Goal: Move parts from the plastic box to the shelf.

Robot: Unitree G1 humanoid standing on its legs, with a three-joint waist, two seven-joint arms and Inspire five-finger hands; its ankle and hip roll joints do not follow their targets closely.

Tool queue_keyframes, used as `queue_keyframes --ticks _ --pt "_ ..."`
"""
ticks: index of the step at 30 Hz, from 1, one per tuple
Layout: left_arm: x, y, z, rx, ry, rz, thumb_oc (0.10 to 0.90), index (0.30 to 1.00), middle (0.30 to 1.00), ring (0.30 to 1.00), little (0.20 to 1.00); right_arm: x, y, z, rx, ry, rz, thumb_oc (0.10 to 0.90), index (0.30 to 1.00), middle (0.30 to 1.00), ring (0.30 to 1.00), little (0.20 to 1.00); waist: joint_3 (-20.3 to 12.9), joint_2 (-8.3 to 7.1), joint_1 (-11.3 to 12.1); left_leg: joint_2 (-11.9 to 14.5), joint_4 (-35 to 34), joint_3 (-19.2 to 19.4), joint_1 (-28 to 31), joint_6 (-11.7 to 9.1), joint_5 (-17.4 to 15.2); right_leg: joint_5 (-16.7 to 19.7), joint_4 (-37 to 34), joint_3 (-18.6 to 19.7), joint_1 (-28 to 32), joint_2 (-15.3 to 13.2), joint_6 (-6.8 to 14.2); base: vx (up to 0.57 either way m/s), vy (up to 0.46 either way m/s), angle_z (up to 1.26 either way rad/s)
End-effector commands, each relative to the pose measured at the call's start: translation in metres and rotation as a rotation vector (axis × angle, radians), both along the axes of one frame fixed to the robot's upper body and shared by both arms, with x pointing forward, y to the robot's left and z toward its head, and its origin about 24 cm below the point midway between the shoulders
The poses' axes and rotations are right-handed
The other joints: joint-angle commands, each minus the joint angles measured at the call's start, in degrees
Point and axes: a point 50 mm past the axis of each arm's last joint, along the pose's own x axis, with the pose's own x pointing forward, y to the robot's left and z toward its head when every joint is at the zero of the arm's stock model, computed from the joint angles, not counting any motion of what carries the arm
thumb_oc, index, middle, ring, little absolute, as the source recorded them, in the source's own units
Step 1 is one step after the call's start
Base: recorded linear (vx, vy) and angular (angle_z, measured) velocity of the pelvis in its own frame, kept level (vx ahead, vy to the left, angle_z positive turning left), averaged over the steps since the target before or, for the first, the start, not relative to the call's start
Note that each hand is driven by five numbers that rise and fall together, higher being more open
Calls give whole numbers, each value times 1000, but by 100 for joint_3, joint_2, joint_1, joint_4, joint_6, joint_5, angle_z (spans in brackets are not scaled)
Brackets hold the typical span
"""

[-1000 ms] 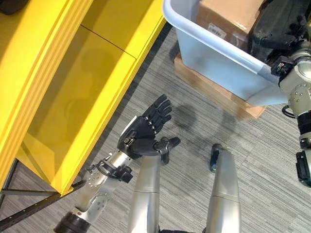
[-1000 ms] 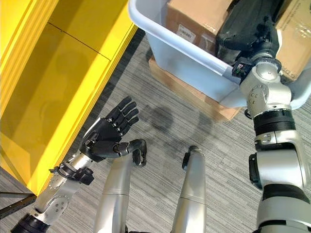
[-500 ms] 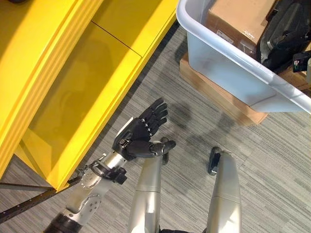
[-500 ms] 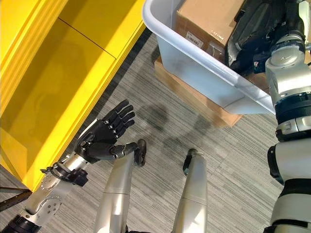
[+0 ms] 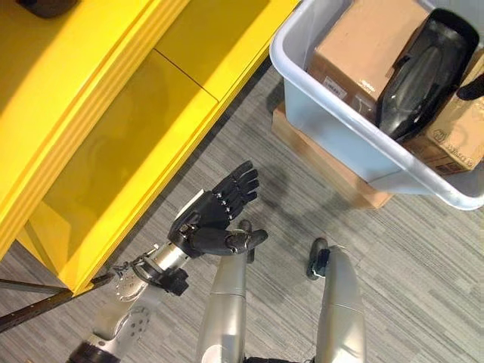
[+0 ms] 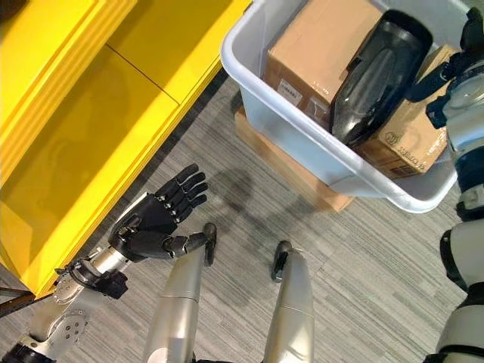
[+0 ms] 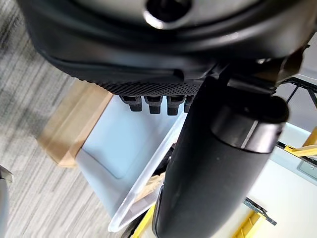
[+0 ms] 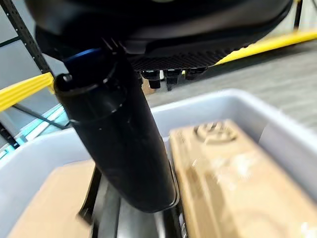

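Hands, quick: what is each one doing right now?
Left hand: open, holding nothing, over the floor.
Right hand: open, empty, above the plastic box.

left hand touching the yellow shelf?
Apart. In the left eye view the left hand hangs open over grey carpet, with a strip of floor showing between its fingers and the edge of the yellow shelf.

— Underfoot? Grey striped carpet floor (image 5: 423,249), bearing a flat cardboard slab (image 5: 333,162) with the pale plastic box (image 5: 333,121) resting on top.
— Beside? Yellow shelf (image 5: 128,136), just left.
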Motion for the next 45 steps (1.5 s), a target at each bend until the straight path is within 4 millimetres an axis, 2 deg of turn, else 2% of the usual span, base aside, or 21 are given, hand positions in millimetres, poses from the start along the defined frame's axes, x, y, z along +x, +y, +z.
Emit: queue_keyframes --ticks 1,4,8,11,13,14,15,18,23,27,28,29,31,32,33,35,36,37,39,42,45 --pt "-9 -3 31 -4 -158 -100 900 1000 1000 1000 1000 -49 -26 70 -291 -102 -213 900 1000 1000 1000 1000 -94 -258 237 694 -1042 346 903 96 -196 -314 -208 -342 685 130 -548 16 -134 6" --pt "-8 -2 28 15 -154 -116 900 1000 1000 1000 1000 -53 -28 74 -472 17 -271 900 1000 1000 1000 1000 -94 -337 255 817 -1299 381 1056 31 -6 -287 -310 -439 825 130 -534 7 -122 5" --pt "-9 2 27 9 -162 -120 900 1000 1000 1000 1000 -56 -29 74 -488 9 -269 900 1000 1000 1000 1000 -94 -363 220 895 -1468 412 1192 -11 98 -310 -343 -461 921 144 -532 -8 -43 4" --pt "-9 6 25 3 -156 -120 900 1000 1000 1000 1000 -54 -27 67 -421 -59 -209 900 1000 1000 1000 1000 -94 -353 189 892 -1444 407 1243 -14 88 -332 -298 -449 948 127 -527 -2 4 -2" --pt "-8 6 25 -9 -155 -120 900 1000 1000 1000 1000 -40 -19 47 -90 -231 -44 900 1000 1000 1000 1000 -94 -299 133 880 -1471 424 1273 -5 83 -308 -340 -423 949 138 -507 -24 18 -6" --pt "-7 6 25 -8 -155 -121 900 1000 1000 1000 1000 -39 -18 44 -54 -250 -30 900 1000 1000 1000 1000 -94 -309 138 878 -1480 428 1281 -4 82 -305 -348 -418 952 139 -502 -46 26 -6" --pt "-7 4 27 -14 -157 -127 900 1000 1000 1000 1000 -32 -11 36 94 -341 48 900 1000 1000 1000 1000 -94 -287 128 871 -1515 440 1307 -1 77 -299 -392 -394 958 154 -496 -41 27 -8" --pt "-3 0 30 -4 -168 -136 900 1000 1000 1000 1000 -16 13 31 362 -531 205 900 1000 1000 1000 1000 -94 -210 107 823 -1565 445 1387 -22 45 -340 -416 -316 978 196 -498 -40 27 -15" --pt "-1 -7 36 29 -234 -175 900 1000 1000 1000 1000 -4 41 31 518 -616 421 900 1000 1000 1000 1000 -94 -95 68 893 -1845 468 1681 -82 66 -183 -809 -190 1141 148 -340 -44 -54 -7" --pt "-4 -16 35 -21 -263 -219 900 1000 1000 1000 1000 0 53 18 577 -592 532 900 1000 1000 1000 1000 -97 42 -186 1051 -2008 682 2349 -118 29 -161 -1055 -24 1524 80 -288 36 13 -10" --pt "-4 -21 36 -51 -257 -256 900 1000 1000 1000 1000 0 54 7 595 -573 537 900 1000 1000 1000 1000 -125 55 -311 1119 -1902 775 2517 -153 60 -156 -1116 9 1703 109 -314 222 38 -7" --pt "0 -25 34 -75 -239 -255 900 1000 1000 1000 1000 5 63 -9 592 -528 554 900 1000 1000 1000 1000 -234 98 -426 905 -1688 788 2616 -66 -2 -176 -1145 82 1837 225 -391 222 102 6" --pt "7 -29 35 -93 -245 -224 900 1000 1000 1000 1000 15 80 -24 602 -473 594 900 1000 1000 1000 1000 -281 170 -341 258 -1600 385 2514 88 109 22 -1299 298 1907 479 -470 258 301 6" --pt "12 -31 35 -113 -251 -199 900 1000 1000 1000 1000 26 100 -27 589 -443 630 900 1000 1000 1000 1000 -315 241 -175 -35 -2518 128 2613 126 330 25 -1450 411 2052 688 -493 331 375 -59" --pt "13 -33 33 -110 -252 -207 900 1000 1000 1000 1000 30 106 -30 612 -443 621 900 1000 1000 1000 1000 -351 280 -110 13 -2900 83 2545 35 604 -20 -1511 380 2150 770 -505 345 292 -131" --pt "14 -36 31 -96 -251 -243 900 1000 1000 1000 1000 36 112 -35 633 -420 579 900 1000 1000 1000 1000 -375 307 8 235 -3734 -58 2397 -288 1500 -75 -1889 368 2600 954 -575 283 94 -149" --pt "14 -37 31 -90 -253 -247 900 1000 1000 1000 1000 36 113 -36 637 -417 577 900 1000 1000 1000 1000 -364 311 13 253 -3829 -99 2405 -323 1598 -59 -1969 368 2675 977 -590 466 353 -110" --pt "16 -34 31 -77 -283 -212 900 1000 1000 1000 1000 45 126 -49 669 -357 608 900 1000 1000 1000 1000 -317 289 200 92 -4015 -760 2280 -301 1843 -118 -2308 607 3133 1135 -660 416 416 -61" --pt "19 -34 37 -48 -297 -186 900 1000 1000 1000 1000 48 136 -59 701 -317 640 900 1000 1000 1000 1000 -355 248 254 -54 -3932 -974 2353 -255 1706 -86 -2423 799 3176 1116 -550 384 389 -99" --pt "27 -39 44 -12 -326 -174 900 1000 1000 1000 1000 45 147 -66 690 -316 666 900 1000 1000 1000 1000 -370 205 178 -183 -3759 -763 2379 -99 1457 26 -2469 798 3158 951 -374 151 212 -100" --pt "32 -44 46 -37 -336 -153 900 1000 1000 1000 1000 41 166 -76 692 -309 682 900 1000 1000 1000 1000 -361 175 83 -362 -3758 -434 2515 95 1236 324 -2784 782 3064 722 -157 111 217 -17"
